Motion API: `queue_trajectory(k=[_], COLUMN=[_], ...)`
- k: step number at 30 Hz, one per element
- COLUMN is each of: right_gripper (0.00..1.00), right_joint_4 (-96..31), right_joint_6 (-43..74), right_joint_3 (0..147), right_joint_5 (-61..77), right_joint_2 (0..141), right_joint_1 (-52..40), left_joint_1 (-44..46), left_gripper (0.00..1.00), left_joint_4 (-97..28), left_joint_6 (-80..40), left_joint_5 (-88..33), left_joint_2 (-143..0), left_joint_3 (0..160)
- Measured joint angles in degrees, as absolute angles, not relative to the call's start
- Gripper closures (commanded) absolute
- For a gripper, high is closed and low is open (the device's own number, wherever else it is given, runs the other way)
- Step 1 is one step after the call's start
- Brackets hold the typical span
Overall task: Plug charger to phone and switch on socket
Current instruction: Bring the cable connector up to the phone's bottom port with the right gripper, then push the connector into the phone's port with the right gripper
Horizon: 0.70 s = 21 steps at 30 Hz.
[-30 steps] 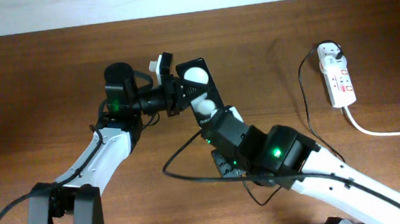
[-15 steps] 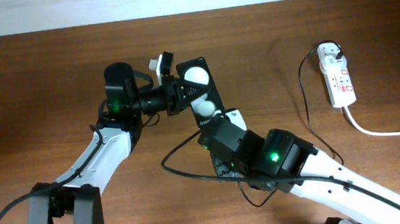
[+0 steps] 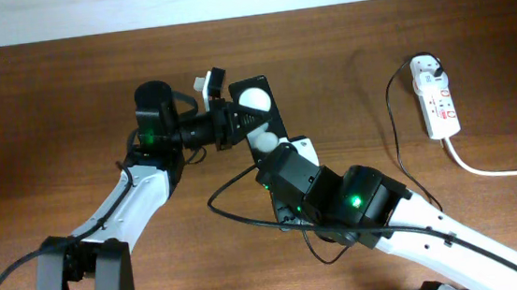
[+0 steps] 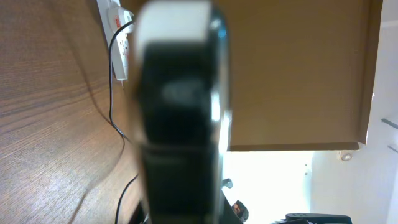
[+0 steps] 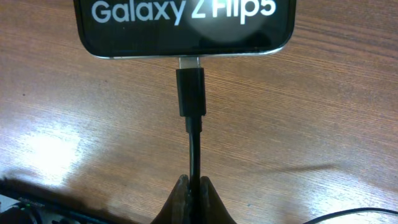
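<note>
From above, the left claw is closed on the side edge of the phone, which sits near the middle of the bench, glossy face up, with two white round spots in clear view. The right claw is at the phone's near end, its fingertips hidden under its own body. The socket lies well apart at the right side of the bench, and the charger runs from its white adapter down the bench, passes under the right arm and shows again as a loop beside it.

In the left wrist view the phone fills the middle as a dark blurred slab seen edge-on, too close to make out the fingers. The socket and the thin charger show far off on the bench.

In the right wrist view the right claw is pinched tight on the charger, a little way behind its plug. The plug stands straight out from the claw and its metal tip meets the port in the bottom edge of the phone – a short strip of bare metal shows between plug body and phone.
</note>
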<state>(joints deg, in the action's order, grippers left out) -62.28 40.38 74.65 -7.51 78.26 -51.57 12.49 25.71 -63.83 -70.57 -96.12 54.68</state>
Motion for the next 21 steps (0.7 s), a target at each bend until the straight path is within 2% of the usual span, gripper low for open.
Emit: queue_trajectory(k=[14, 21], right_gripper=[0.96, 0.96], right_joint_4=[-62.30, -62.30], right_joint_6=[42.00, 42.04], right_joint_3=[74.65, 74.65], right_joint_5=[-6.57, -5.08], right_joint_2=[74.26, 74.26], right_joint_1=[-51.57, -51.57], left_joint_1=[12.49, 12.49], left_gripper=[1.00, 1.00], left_joint_4=[25.71, 25.71], left_joint_6=[-64.07, -69.32], left_joint_5=[-70.74, -70.74], left_joint_2=[-96.14, -96.12], left_joint_3=[54.68, 54.68])
